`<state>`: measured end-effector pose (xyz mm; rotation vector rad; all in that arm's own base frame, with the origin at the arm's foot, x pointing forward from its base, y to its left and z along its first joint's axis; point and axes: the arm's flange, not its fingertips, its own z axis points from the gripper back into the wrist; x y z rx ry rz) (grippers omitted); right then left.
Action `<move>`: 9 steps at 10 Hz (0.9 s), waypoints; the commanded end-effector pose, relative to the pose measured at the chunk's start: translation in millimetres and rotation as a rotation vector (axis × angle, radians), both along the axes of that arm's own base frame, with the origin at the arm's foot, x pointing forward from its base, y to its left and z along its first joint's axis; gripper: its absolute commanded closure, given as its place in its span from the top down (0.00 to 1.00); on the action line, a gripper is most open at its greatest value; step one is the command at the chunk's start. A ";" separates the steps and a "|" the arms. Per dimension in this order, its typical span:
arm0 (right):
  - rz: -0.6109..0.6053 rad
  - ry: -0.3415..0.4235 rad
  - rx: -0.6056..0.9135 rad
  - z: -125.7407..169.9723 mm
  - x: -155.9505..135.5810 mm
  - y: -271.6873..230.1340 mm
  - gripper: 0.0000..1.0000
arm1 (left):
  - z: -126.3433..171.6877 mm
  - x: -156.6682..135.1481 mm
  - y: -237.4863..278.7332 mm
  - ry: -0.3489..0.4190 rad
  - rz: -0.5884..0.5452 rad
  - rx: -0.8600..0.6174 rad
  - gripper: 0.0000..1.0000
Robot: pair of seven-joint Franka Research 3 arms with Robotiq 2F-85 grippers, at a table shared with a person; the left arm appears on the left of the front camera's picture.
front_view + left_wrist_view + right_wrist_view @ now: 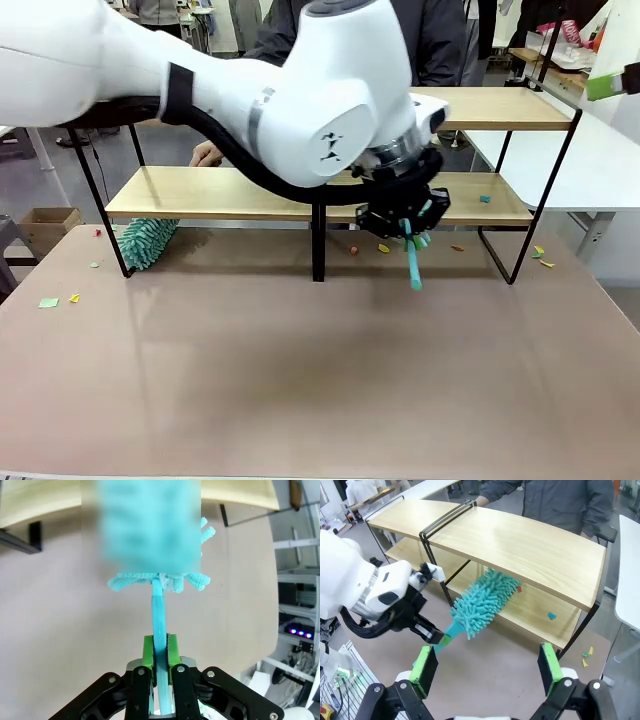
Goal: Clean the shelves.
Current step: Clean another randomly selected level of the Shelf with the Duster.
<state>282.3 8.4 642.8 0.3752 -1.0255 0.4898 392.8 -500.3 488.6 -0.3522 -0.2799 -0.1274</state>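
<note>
Left claw [160, 652]: clamped on the handle of the teal duster [482, 602].
Duster head: between the 2 boards of the shelves [210, 192].
Right claw [487, 672]: fingers apart, holding nothing.
Shelves: along the far side of the surface [300, 380].

The left arm [300, 100] hides the middle of the shelves [220, 193] and most of the person [440, 40] at the far side in the front view. In the left wrist view the duster [150, 525] head is a blur, its top cut off by the upper edge. Coloured scraps [545, 262] near the right end of the table [300, 400] are too small to identify.
</note>
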 end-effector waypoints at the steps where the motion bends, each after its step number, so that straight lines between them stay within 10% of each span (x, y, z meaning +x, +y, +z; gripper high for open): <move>1: 0.005 -0.001 -0.002 -1.5 0.2 -1.4 1.00 | 4.4 20.6 -14.2 -0.030 -0.080 0.014 0.12; 9: 0.005 -0.001 -0.002 -1.5 0.2 -1.4 1.00 | 9.2 30.6 -8.0 0.031 -0.560 0.117 0.12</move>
